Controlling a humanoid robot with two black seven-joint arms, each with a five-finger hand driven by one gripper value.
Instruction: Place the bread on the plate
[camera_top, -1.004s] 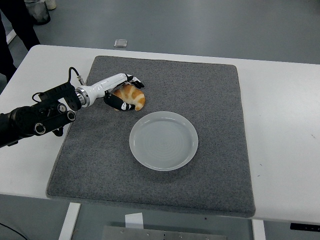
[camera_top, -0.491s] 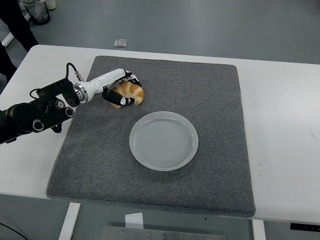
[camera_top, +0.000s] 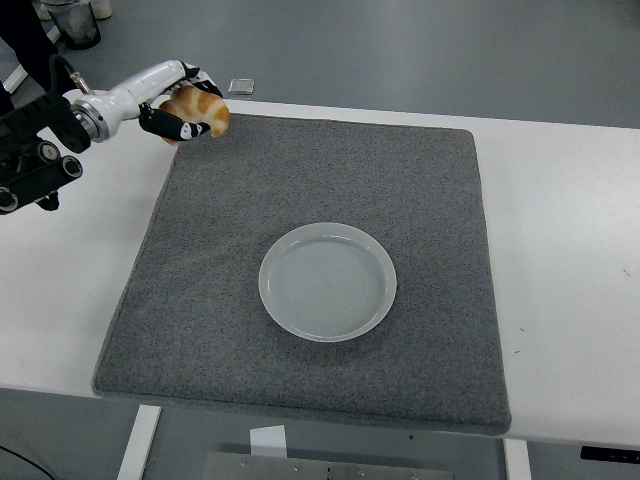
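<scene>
The bread (camera_top: 200, 108) is a golden, brown-streaked roll held up in the air at the upper left. My left hand (camera_top: 185, 107) is shut on it, black fingers wrapped around its near side, the black forearm running back to the left edge. It hangs above the far left corner of the grey mat (camera_top: 320, 260). The white round plate (camera_top: 327, 281) lies on the middle of the mat, empty, well to the right of and nearer than the bread. My right arm does not show.
The grey mat covers most of the white table (camera_top: 570, 240). A person's dark legs (camera_top: 30, 40) stand at the top left. A small flat square object (camera_top: 240, 86) lies on the floor beyond the table's far edge.
My left hand has lifted the bread off the mat and carried it up and to the left, away from the plate. The plate has stayed put.
</scene>
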